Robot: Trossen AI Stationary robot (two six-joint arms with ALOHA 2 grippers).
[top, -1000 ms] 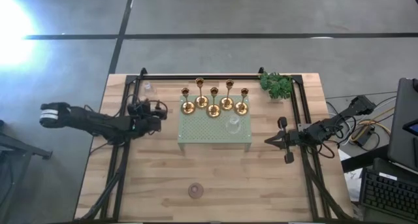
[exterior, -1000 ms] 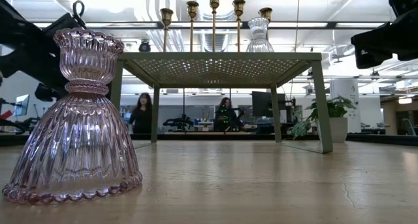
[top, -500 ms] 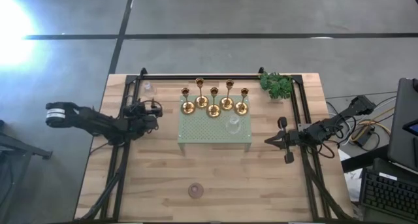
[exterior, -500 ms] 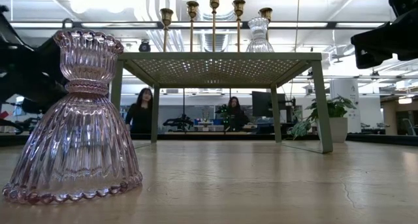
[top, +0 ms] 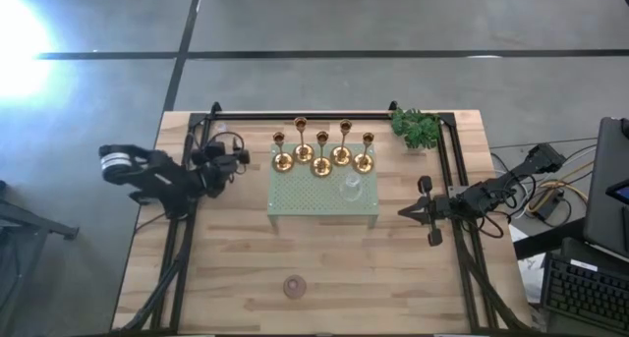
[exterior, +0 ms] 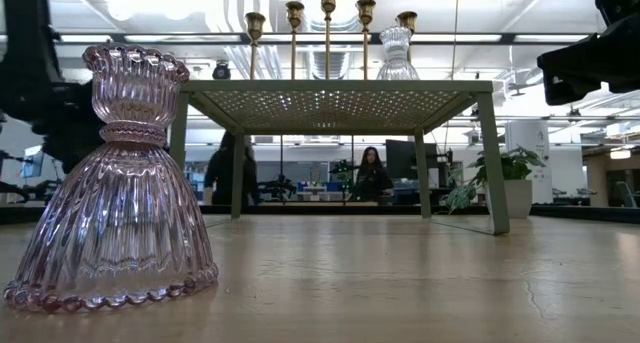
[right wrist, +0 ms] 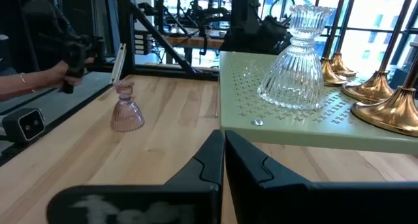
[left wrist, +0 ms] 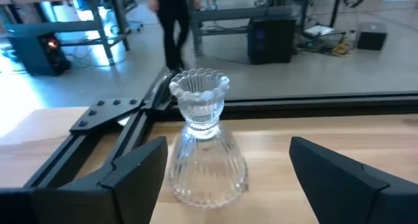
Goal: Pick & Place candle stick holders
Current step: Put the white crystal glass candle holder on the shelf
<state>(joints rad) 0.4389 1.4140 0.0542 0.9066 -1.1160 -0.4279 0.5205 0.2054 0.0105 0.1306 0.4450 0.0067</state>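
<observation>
Five gold-brass candle stick holders (top: pixel 321 158) stand on their round bases on the far part of the pale green tray (top: pixel 295 201). A clear glass holder (top: pixel 350 188) stands on the tray in front of them. A second clear glass holder (left wrist: pixel 206 149) stands on the table at the far left (top: pixel 224 133). My left gripper (left wrist: pixel 226 149) is open just short of it, one finger on each side, touching nothing (top: pixel 236 156). A pinkish glass holder (exterior: pixel 112 183) stands near the table's front edge (top: pixel 293 286). My right gripper (right wrist: pixel 224 149) is shut and empty, right of the tray (top: pixel 418 211).
A green leafy potted plant stands at the far right corner. Dark rails (top: pixel 444 160) run along the table's sides and far edge. A person's hand (right wrist: pixel 32 83) holding a dark object shows beyond the table's front edge. People stand in the room behind.
My left arm has swung toward the table's far edge and turned its open gripper toward the clear glass holder at the far left. The right arm and all the holders have kept still.
</observation>
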